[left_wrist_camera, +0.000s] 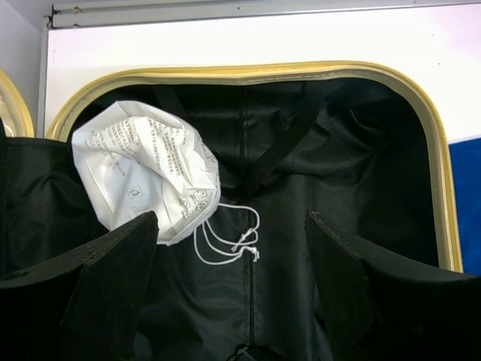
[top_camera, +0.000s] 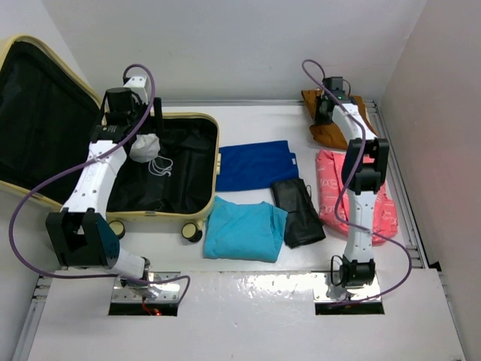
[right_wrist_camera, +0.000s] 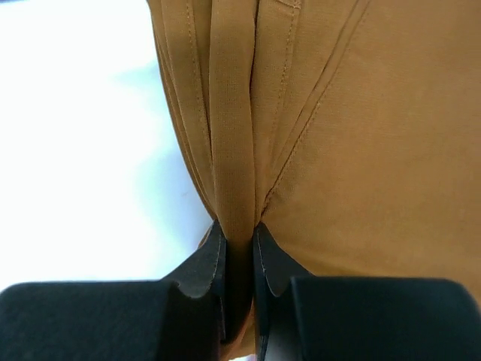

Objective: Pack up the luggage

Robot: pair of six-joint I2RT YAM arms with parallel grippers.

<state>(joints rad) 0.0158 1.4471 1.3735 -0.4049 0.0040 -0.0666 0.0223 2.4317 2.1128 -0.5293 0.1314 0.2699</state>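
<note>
Operator: Location of luggage (top_camera: 192, 169)?

Technician: Far left of bench (top_camera: 248, 128), lid (top_camera: 37, 113) open, black lining exposed. White drawstring pouch (left_wrist_camera: 143, 169) lies inside. Left gripper (left_wrist_camera: 231, 241) hovers over the interior, fingers spread wide, holding nothing.

Operator: Step in hand?

Technician: Pickup of mustard garment (right_wrist_camera: 361, 150) at far right corner. Right gripper (right_wrist_camera: 239, 229) has its fingers closed on a fold of the fabric.

Operator: Next move?

Technician: Probably lift, then carry left over the folded clothes (top_camera: 255, 164) to the open shell. Lift high enough that trailing fabric clears them. Release only over the lining.
</note>
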